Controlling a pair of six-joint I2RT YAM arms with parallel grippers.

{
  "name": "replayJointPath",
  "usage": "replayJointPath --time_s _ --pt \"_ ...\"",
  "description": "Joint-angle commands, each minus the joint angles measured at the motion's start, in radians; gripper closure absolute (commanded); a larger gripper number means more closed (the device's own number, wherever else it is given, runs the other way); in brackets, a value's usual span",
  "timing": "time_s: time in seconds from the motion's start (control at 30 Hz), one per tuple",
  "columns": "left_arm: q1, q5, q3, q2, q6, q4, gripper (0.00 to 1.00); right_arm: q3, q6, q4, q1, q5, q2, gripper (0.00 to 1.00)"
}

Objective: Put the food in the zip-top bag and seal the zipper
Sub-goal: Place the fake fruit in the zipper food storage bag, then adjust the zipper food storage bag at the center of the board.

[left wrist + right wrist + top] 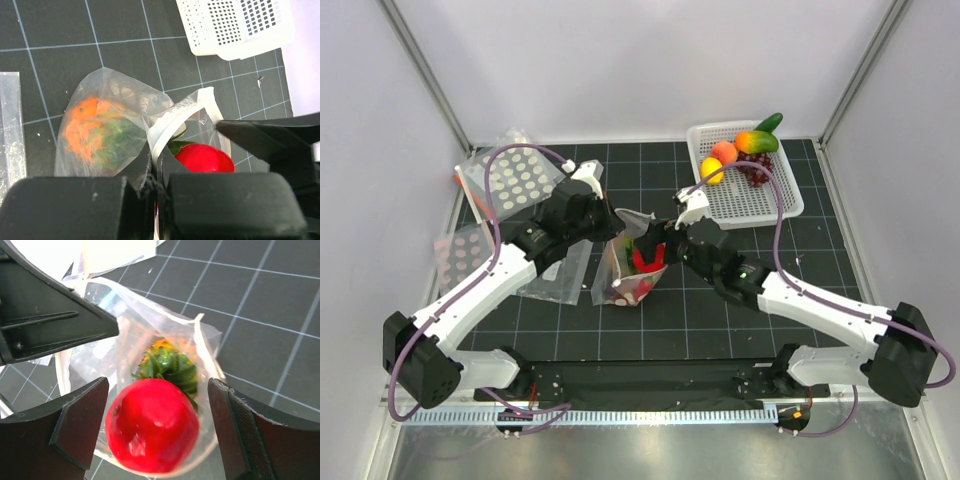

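One transparent plastic zip-top bag (115, 82) sits at the centre of the black gridded mat (720, 320). It holds one orange pineapple with green crown (85, 127) and one round glossy red fruit (150, 425). Two white-dotted clear bags (520, 180) lie at ten o'clock, and one white perforated basket (770, 205) at one o'clock. Pale walls (650, 60) enclose the table. The left gripper (155, 175) is pinched on the bag's mouth edge. The right gripper (157, 390) is spread wide around the red fruit; whether it touches it is unclear.
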Motion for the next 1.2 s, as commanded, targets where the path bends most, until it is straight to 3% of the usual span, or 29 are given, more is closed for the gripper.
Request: replayJointPath --time_s 0.0,0.2,0.53,0.63,1.17 --pt "0.010 -0.013 0.037 0.004 0.000 0.004 0.99 0.053 0.007 -0.053 0.006 0.089 -0.081 0.14" --pt "0.012 -0.017 0.039 0.006 0.001 0.001 0.99 0.075 -0.001 -0.134 0.006 0.146 -0.131 0.18" --pt "0.016 -0.045 0.042 0.007 -0.009 -0.018 1.00 0.121 0.057 -0.290 0.006 0.226 -0.148 0.48" --pt "0.016 -0.052 0.043 0.004 -0.008 -0.021 1.00 0.119 0.065 -0.309 0.006 0.229 -0.125 0.52" --pt "0.016 -0.063 0.046 -0.002 -0.003 -0.028 1.00 0.153 0.097 -0.396 0.006 0.133 -0.012 0.61"
